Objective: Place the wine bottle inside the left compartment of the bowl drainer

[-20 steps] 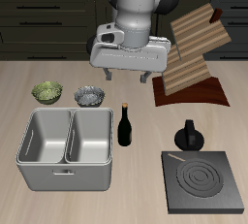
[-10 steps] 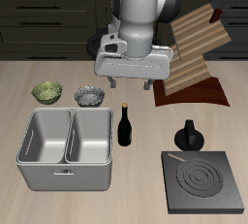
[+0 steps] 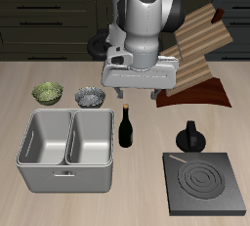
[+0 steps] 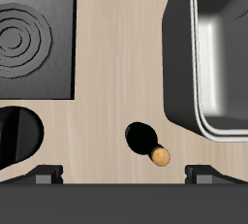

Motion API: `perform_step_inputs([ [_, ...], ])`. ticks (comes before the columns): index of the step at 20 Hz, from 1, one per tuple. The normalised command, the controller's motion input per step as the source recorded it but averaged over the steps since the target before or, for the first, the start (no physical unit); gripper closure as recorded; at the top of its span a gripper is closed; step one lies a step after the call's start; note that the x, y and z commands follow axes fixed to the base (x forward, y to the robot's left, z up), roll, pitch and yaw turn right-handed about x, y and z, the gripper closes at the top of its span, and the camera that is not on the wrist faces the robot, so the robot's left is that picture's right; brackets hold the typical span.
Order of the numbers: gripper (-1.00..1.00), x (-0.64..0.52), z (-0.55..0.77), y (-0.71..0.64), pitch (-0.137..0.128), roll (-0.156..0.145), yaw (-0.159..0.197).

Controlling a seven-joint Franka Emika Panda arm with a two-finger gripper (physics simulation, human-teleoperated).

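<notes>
We see the worktop point(image 3: 59, 73), light wood, from the exterior view. At one side sit two small bowls, a green one point(image 3: 45, 92) and a grey metal one point(image 3: 91, 96), close together but apart. Just in front of them stands the bowl drainer point(image 3: 66, 171), a light-grey tub with a centre wall and two square wells; both wells look bare. The well nearer the bottle point(image 3: 94, 140) is the right compartment.

The wine bottle point(image 3: 126, 128) stands upright on the worktop just beside the drainer's wall, outside the tub, not touching it as far as we can tell. Glossy black, light tan cap.

The gripper point(image 3: 142, 94) hangs above the worktop, behind and above the bottle, with the fingers point(image 3: 123, 92) spread apart and nothing between them. Fingers released, not touching the bottle. In the wrist view the two fingertips point(image 4: 45, 173) show well apart, and the bottle point(image 4: 147, 142) lies between them in line, seen from above with its cap toward the camera; the drainer point(image 4: 184, 63) is just beside it.

Farther along we see a wooden rack point(image 3: 198, 49) on a dark-red mat point(image 3: 200, 95) at the back. Nearer the front edge sits a squat black pot point(image 3: 190, 137) with a knob, and just in front of it a dark-grey burner plate point(image 3: 201, 183) with spiral rings. In the wrist view the pot point(image 4: 17, 141) and plate point(image 4: 37, 44) are near each other, well apart from the bottle.
</notes>
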Motion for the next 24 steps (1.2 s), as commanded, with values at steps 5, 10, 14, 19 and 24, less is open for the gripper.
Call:
perform_step_inputs([
  [5,-1.00,0.05,-0.24,-0.07,0.011,-0.017,-0.023],
  [10,-1.00,-0.02,-0.19,-0.04,0.026,-0.013,-0.012],
  [14,-1.00,0.02,-0.19,-0.12,0.021,-0.020,0.006],
  [19,-1.00,-0.06,-0.14,-0.01,0.017,0.000,-0.005],
  [24,-1.00,-0.04,-0.08,-0.01,0.003,0.011,-0.004],
])
